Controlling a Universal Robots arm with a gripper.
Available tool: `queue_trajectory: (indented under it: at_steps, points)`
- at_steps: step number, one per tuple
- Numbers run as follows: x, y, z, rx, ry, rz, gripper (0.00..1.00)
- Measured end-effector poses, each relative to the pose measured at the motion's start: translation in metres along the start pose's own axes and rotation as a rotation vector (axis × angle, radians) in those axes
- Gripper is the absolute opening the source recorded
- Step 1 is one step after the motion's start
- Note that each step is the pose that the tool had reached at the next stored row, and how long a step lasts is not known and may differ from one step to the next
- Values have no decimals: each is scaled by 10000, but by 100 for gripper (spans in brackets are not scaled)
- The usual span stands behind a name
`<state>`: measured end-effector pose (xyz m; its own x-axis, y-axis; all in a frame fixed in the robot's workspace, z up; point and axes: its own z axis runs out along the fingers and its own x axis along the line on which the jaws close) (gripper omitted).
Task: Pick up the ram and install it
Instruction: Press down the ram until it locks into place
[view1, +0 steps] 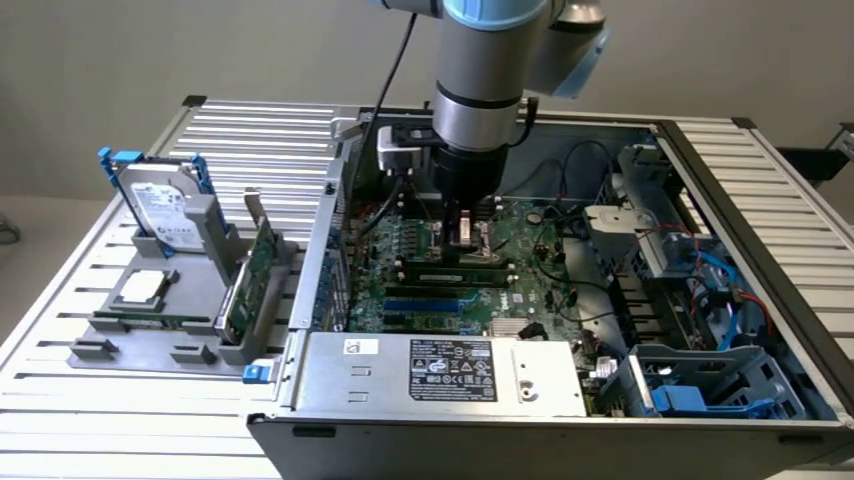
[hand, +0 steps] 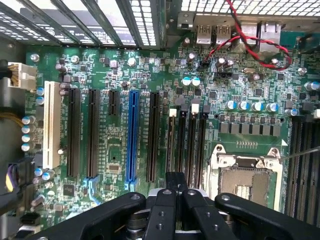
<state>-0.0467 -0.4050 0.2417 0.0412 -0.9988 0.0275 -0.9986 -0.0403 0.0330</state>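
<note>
Fingers (hand: 175, 200) look pressed together in the wrist view, nothing visible between them, so I read them as closed and empty. In the exterior view they hang low inside the case, just above the board.

- Open PC case (view1: 441, 372) sits on the slatted tabletop (view1: 80, 400), side panel off, so the arm can come straight down onto the board.
- Motherboard (hand: 120, 75) lies flat in the case floor, with all slots facing up at the wrist camera.
- Grey parts fixture (view1: 134, 345) stands on the tabletop on the exterior view's left, beside the case. It holds each part in its own slot, presumably for a repeatable top-down grasp. The hard drive (view1: 167, 210) and the expansion card (view1: 260, 270) stand upright there, and the processor chip (view1: 144, 290) lies flat.
- Memory slots (hand: 187, 145) run right in front of the fingers, next to the CPU socket (hand: 245, 180). One of them holds a memory module.
- The ram (view1: 154, 316): as far as I can tell, it is the labelled stick in one of those slots, right by the fingers. My read is that it's already picked up and set in its slot.
</note>
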Motion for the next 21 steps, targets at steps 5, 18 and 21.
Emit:
queue_trajectory:
  at_steps: [5, 18, 21]
  points:
    - [14, -135, -20, -5, -1, 0, 11]
    - [20, -128, -22, -5, -1, 2, 11]
    - [20, -128, -22, -6, -1, 2, 11]
